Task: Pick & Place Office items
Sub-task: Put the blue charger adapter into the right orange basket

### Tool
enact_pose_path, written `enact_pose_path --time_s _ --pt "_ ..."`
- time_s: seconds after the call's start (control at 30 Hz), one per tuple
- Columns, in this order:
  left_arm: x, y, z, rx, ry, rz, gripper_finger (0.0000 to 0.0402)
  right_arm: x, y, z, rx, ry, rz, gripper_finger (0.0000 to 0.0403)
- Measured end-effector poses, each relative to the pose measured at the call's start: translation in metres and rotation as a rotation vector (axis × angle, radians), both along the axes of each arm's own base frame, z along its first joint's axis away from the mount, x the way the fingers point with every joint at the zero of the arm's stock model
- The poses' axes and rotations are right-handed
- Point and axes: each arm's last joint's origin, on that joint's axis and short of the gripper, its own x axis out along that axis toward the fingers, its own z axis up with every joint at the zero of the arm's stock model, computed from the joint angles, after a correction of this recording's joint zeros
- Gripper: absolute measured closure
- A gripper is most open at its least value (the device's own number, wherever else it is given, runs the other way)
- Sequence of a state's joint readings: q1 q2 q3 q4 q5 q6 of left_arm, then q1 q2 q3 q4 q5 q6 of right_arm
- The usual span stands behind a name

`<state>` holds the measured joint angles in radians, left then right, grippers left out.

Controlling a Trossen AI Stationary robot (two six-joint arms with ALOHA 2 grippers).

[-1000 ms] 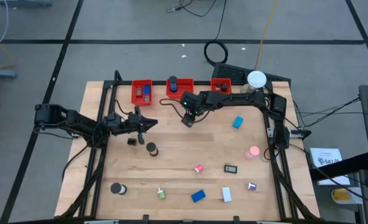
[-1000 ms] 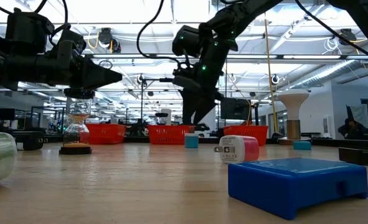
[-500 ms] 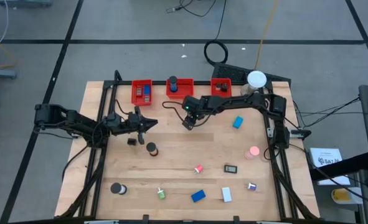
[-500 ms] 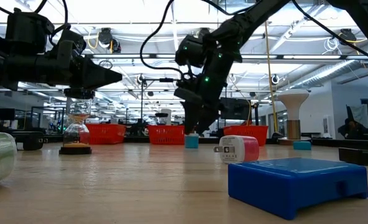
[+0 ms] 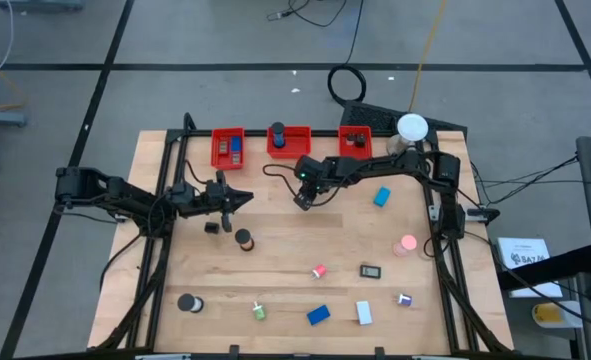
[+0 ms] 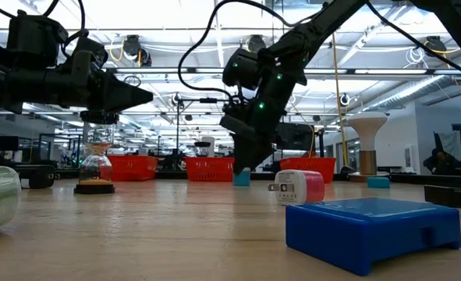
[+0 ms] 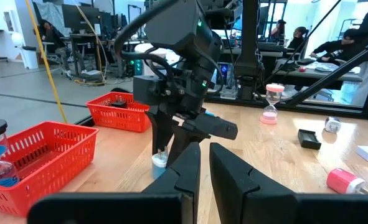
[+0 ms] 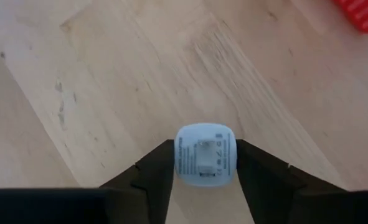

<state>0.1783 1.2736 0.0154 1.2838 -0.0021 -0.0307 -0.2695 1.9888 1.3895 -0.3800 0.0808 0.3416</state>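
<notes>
A small pale-blue rounded block (image 8: 205, 154) stands on the table's far middle, also seen in the low view (image 6: 241, 178) and the left wrist view (image 7: 159, 161). My right gripper (image 5: 300, 200) slants down onto it and is shut on it. My left gripper (image 5: 247, 197) hovers level over the table's left part, shut, holding nothing (image 7: 204, 168). Other office items lie scattered: a blue block (image 5: 318, 315), another blue one (image 5: 382, 197), black rolls (image 5: 243, 239) (image 5: 187, 302), and pink (image 5: 407, 243), white (image 5: 364, 314) and green (image 5: 259, 311) bits. My right gripper pinches the pale-blue block by two opposite sides (image 8: 179, 157) between its two fingers (image 8: 155, 171). The fingers slant down from above and from the table's right. The block stands upright with its bottom on the table (image 6: 241, 183).
Three red bins (image 5: 228, 147) (image 5: 288, 141) (image 5: 355, 139) line the far edge just behind my right gripper. A white dome (image 5: 411, 127) stands at the far right corner. An hourglass (image 6: 96, 164) stands near my left gripper. Bare wood lies between the two grippers.
My right gripper has come down toward the pale-blue block, and its fingers now stand on either side of it. The block has stayed in its place on the table.
</notes>
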Motion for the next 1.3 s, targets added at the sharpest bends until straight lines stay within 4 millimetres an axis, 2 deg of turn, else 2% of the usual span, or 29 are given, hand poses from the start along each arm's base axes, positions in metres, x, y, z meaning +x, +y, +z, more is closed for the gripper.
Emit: enact_pose_path --time_s 0.17,0.3,0.43,0.57,0.67,0.8,0.9,1.13,1.3 --pt "0.000 0.000 0.000 0.000 0.000 0.000 0.0366 0.001 -0.002 0.002 -0.013 -0.024 0.008 0.0278" --pt "0.000 0.000 0.000 0.000 0.000 0.000 0.0366 -0.008 -0.010 0.024 -0.019 -0.058 -0.019 0.0276" --pt "0.000 0.000 0.000 0.000 0.000 0.000 0.0366 -0.031 -0.026 0.057 -0.007 -0.074 -0.112 0.0273" --pt "0.000 0.000 0.000 0.000 0.000 0.000 0.0366 -0.062 -0.050 0.093 -0.051 -0.112 -0.245 0.0272" --pt "0.000 0.000 0.000 0.000 0.000 0.000 0.0366 -0.087 -0.071 0.104 -0.093 -0.078 -0.385 0.0272" --pt "0.000 0.000 0.000 0.000 0.000 0.000 0.0366 -0.106 -0.099 0.099 -0.073 -0.052 -0.531 0.0271" --pt "0.000 0.000 0.000 0.000 0.000 -0.001 0.0366 -0.110 -0.112 0.088 -0.049 -0.038 -0.598 0.0271" --pt "0.000 0.000 0.000 0.000 0.000 -0.001 0.0366 -0.112 -0.124 0.067 0.001 0.004 -0.743 0.0271" --pt "0.000 0.000 0.000 0.000 0.000 0.000 0.0366 -0.108 -0.126 0.056 0.020 0.018 -0.772 0.0271"
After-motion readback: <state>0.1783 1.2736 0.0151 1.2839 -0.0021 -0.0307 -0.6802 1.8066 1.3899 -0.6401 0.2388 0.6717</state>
